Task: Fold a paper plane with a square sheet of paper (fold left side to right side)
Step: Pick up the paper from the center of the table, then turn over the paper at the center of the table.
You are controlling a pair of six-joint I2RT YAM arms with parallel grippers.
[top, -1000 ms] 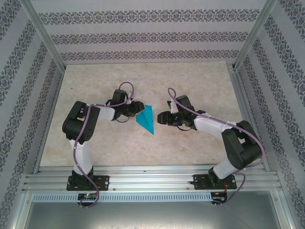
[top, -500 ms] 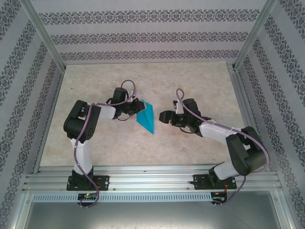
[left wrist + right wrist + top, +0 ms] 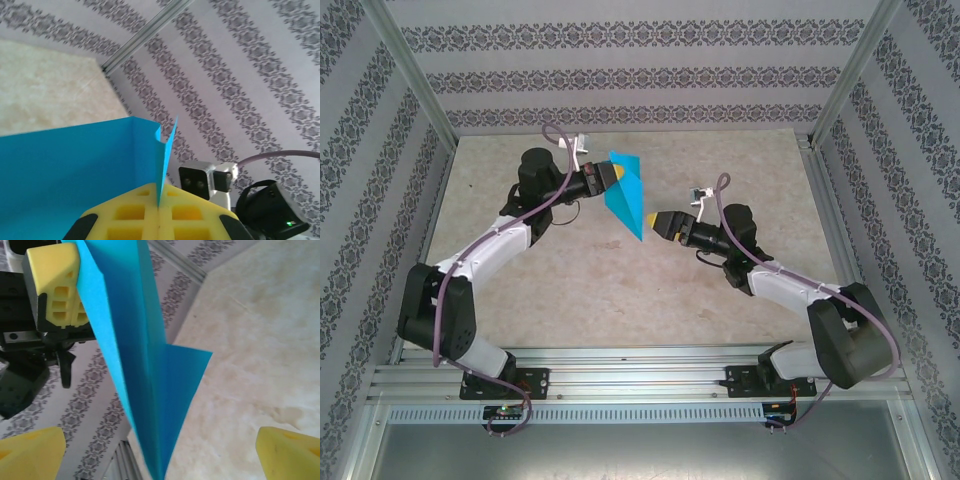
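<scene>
The paper plane [image 3: 624, 196] is a cyan-blue kite-shaped dart hanging in the air above the table, its sharp point aimed down and toward me. My left gripper [image 3: 603, 175] is shut on its wide upper end. In the left wrist view the yellow pads [image 3: 130, 215] press together on the paper's edge [image 3: 75, 165]. My right gripper [image 3: 654, 221] is open just right of the plane's point. Through the right wrist camera, the plane [image 3: 145, 370] tapers down between the two spread yellow fingertips [image 3: 30, 452] without touching either, and the left gripper's pad [image 3: 55, 285] shows at top left.
Below both grippers lies the beige table [image 3: 570, 290]. Patterned walls [image 3: 620, 75] and aluminium posts [image 3: 415, 75] enclose it. An aluminium rail [image 3: 640, 370] runs along the near edge by the arm bases.
The left arm has lifted the plane off the table and carried it up and away. The right gripper has risen and turned toward the plane's point.
</scene>
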